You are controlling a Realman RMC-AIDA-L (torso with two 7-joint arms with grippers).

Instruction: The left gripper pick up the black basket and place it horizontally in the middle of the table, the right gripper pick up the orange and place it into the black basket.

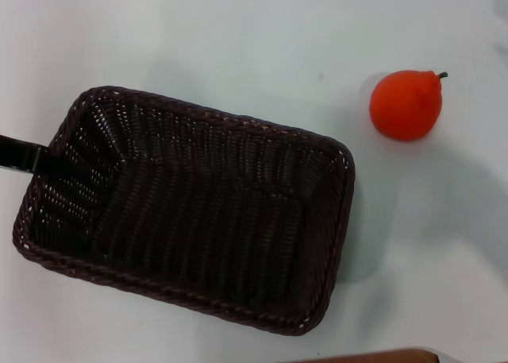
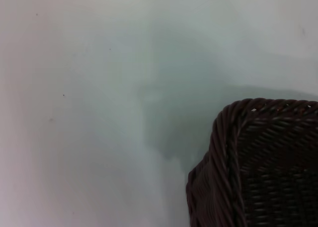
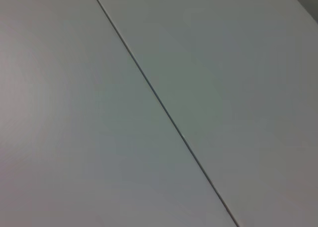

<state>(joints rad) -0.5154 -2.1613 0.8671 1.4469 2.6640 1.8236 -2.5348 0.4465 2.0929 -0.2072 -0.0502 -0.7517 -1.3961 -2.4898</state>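
Note:
The black basket (image 1: 190, 208) lies on the white table (image 1: 238, 37), its long side running left to right and slightly tilted. It is empty. My left gripper (image 1: 24, 154) shows only as a black flat finger at the basket's left rim, reaching over the rim edge. The left wrist view shows one corner of the basket (image 2: 263, 162) over the table. The orange (image 1: 406, 104) sits on the table to the right of the basket and farther back, apart from it. My right gripper is out of view; its wrist view shows only the table with a thin seam (image 3: 164, 108).
A brown edge (image 1: 373, 357) shows at the bottom of the head view. White table surface lies behind the basket and around the orange.

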